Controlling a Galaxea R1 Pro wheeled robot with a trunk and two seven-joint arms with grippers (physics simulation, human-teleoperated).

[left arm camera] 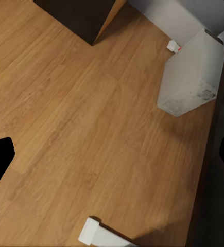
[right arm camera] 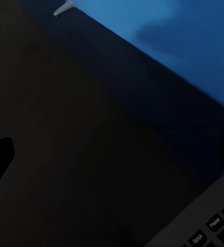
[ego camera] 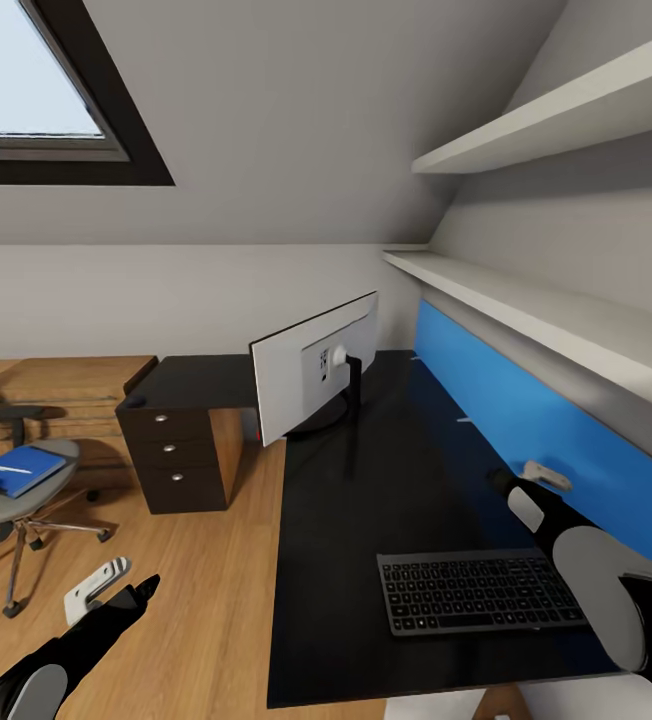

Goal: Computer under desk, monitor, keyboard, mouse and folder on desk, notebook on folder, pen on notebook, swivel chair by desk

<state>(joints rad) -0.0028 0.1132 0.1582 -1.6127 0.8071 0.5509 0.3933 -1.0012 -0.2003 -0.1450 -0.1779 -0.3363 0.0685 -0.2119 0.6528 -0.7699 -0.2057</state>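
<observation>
Two arms hung apart: our right gripper (ego camera: 534, 478), spread and empty, hovered above the desk (ego camera: 346, 560) just beyond the keyboard (ego camera: 481, 592); our left gripper (ego camera: 116, 590), spread too, was nearer the folder (ego camera: 18, 470) on the swivel chair (ego camera: 16, 505).

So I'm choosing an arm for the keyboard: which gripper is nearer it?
Right. The right gripper hovers over the desk just past the keyboard, toward the blue panel. The left gripper hangs over the wood floor, off the desk's edge.

Head high above desk (ego camera: 366, 520); wrists close
</observation>
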